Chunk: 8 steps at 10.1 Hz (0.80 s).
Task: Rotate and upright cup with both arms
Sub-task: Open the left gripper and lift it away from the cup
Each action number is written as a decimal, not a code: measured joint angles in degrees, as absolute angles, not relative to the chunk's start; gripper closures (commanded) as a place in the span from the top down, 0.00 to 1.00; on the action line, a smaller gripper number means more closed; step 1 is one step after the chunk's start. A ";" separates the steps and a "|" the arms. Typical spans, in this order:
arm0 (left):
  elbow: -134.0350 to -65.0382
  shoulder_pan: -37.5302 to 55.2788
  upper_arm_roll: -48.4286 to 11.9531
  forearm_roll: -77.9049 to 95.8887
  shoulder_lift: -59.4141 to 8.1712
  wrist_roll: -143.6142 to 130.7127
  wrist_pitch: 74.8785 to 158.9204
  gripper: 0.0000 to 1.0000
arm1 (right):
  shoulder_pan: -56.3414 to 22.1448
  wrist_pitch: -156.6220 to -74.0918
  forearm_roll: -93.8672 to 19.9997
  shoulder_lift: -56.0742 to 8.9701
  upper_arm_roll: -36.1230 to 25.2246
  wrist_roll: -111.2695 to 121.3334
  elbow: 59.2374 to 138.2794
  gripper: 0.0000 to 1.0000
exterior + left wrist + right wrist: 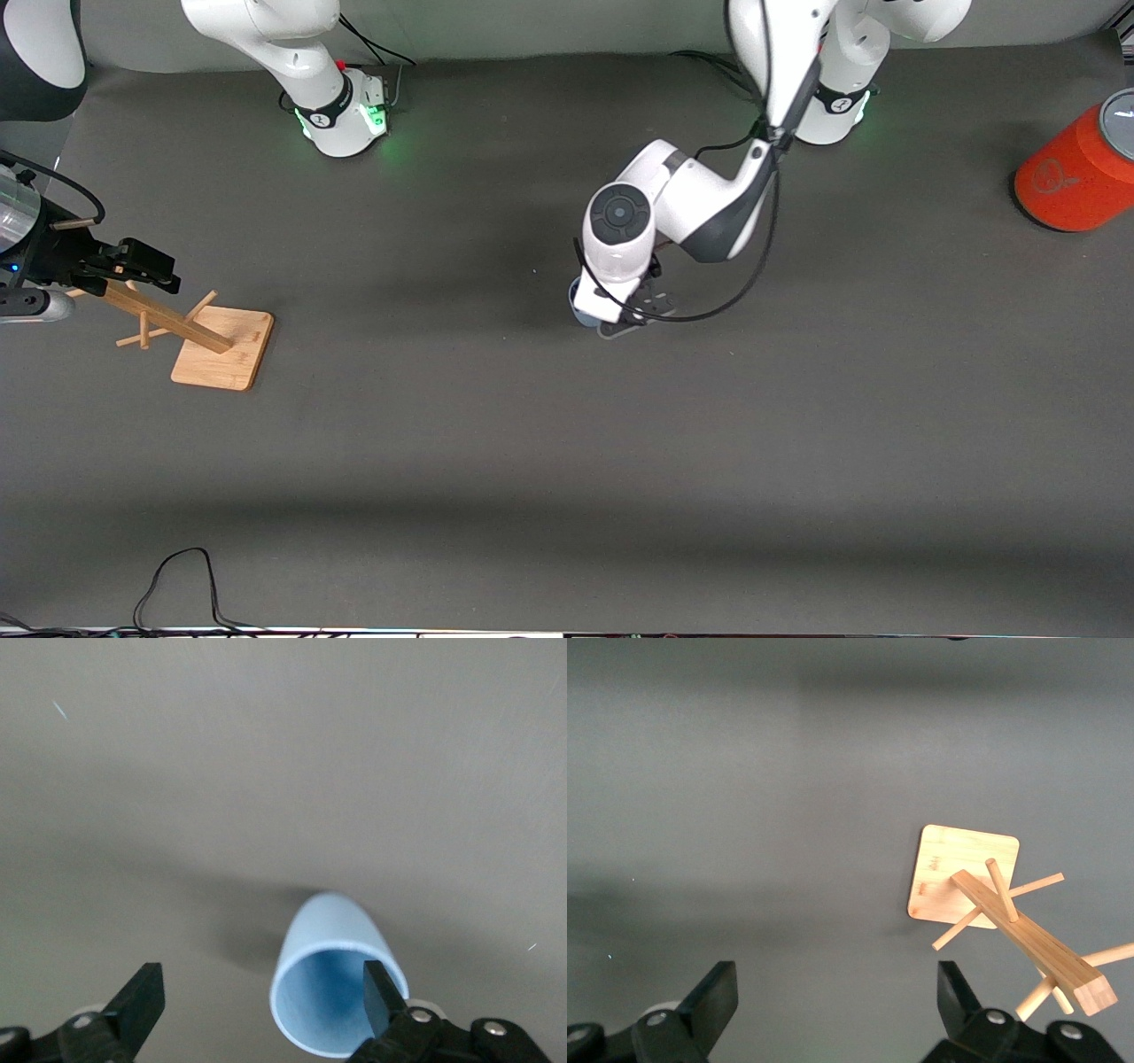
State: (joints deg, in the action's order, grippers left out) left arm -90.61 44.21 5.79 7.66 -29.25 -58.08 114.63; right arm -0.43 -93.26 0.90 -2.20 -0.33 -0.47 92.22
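The pale-blue cup [332,948] stands upright on the dark mat near the table's middle, its open mouth facing the left wrist camera. In the front view only a sliver of the cup [577,291] shows under the left hand. My left gripper [263,992] is open and low over the cup [620,323]. One of its fingers [376,997] is above the cup, clear of the rim, and the other is apart from the cup over bare mat. My right gripper [164,275] is open and empty [837,992] and waits over the wooden rack.
A wooden peg rack [221,347] on a square base stands at the right arm's end, also in the right wrist view [966,873]. A large orange cylinder [1076,177] lies at the left arm's end. A black cable [177,576] loops near the front edge.
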 measured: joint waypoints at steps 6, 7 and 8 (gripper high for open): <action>-85.68 19.21 6.34 0.75 -18.06 -27.97 98.49 1.00 | -0.47 -93.29 0.90 -2.22 -0.31 -0.47 92.18 1.00; -85.73 15.42 6.33 0.76 -16.09 -21.40 96.09 1.00 | -0.47 -93.29 0.90 -2.22 -0.31 -0.47 92.17 1.00; -85.90 12.10 6.34 0.79 -13.99 -15.49 93.53 1.00 | -0.47 -93.30 0.90 -2.22 -0.32 -0.47 92.17 1.00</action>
